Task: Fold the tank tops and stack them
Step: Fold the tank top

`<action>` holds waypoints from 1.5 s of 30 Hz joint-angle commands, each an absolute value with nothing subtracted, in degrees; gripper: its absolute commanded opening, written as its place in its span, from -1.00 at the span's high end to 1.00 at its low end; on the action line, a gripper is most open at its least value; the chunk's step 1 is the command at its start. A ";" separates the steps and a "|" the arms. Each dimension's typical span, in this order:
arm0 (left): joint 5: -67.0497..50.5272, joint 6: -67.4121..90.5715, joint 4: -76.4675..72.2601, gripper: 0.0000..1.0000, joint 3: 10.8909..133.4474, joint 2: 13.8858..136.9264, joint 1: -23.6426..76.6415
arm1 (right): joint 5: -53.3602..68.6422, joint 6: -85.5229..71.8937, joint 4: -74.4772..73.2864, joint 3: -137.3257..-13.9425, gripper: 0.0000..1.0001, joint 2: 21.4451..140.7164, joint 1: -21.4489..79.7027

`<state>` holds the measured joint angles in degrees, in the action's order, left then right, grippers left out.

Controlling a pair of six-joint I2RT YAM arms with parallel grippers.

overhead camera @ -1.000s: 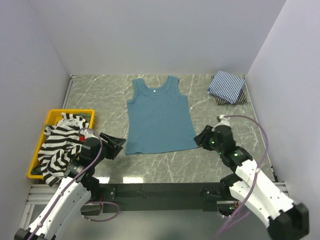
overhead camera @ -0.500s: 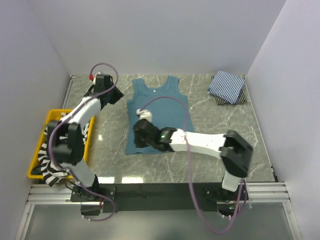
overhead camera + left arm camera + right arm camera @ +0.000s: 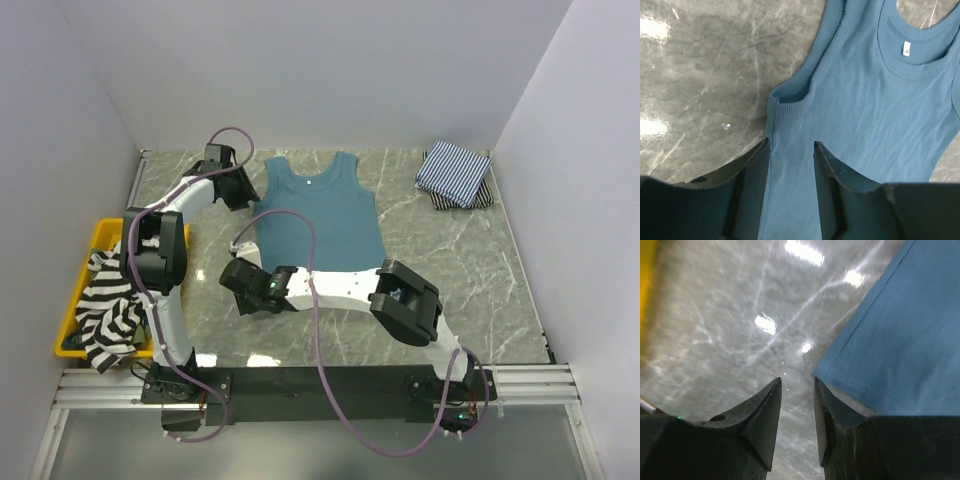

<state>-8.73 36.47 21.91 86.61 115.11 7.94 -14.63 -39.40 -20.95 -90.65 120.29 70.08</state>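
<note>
A grey marble table point(image 3: 450, 280) seen from above, with the folding job partly done. A teal tank top point(image 3: 320, 215) lies spread flat and unfolded in the middle, neck toward the back wall. It looks like the piece being worked on now, with no fold made yet.

At the left edge, a yellow bin point(image 3: 110, 228) holds a black-and-white striped tank top point(image 3: 110, 295), crumpled and spilling over the near rim, waiting its turn. Whether anything else lies under it cannot be told.

At the back right corner, a pinstriped tank top point(image 3: 455, 168) sits folded into a neat square on a darker folded cloth point(image 3: 475, 200). This appears to be the finished stack, two pieces so far.

The left gripper point(image 3: 790, 167) hangs over the teal top's left side seam, just below the armhole, jaws apart astride the edge and not pinching it. The right gripper point(image 3: 797, 410) reaches across to the top's near left corner, jaws narrowly parted over bare table just beside the hem, holding nothing.
</note>
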 commanded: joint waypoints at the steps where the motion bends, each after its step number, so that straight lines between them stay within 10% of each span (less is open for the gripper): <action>1: -10.81 34.89 20.92 0.10 87.01 114.08 7.65 | -18.10 -40.69 -24.68 -94.30 0.20 122.07 70.66; 20: -7.12 40.77 16.88 0.09 80.34 110.22 7.65 | -22.59 -39.11 -26.45 -96.77 0.35 126.56 71.63; 26: -5.19 43.94 13.54 0.07 74.89 106.09 7.65 | -20.22 -38.94 -22.51 -88.97 0.99 122.35 71.81; 45: -5.45 49.13 0.35 0.08 52.21 95.10 11.07 | -7.47 -40.96 -7.56 -66.27 1.00 103.97 73.74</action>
<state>-6.15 47.86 4.36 53.63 97.93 10.44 -8.14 -40.05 -10.39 -66.30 106.43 73.73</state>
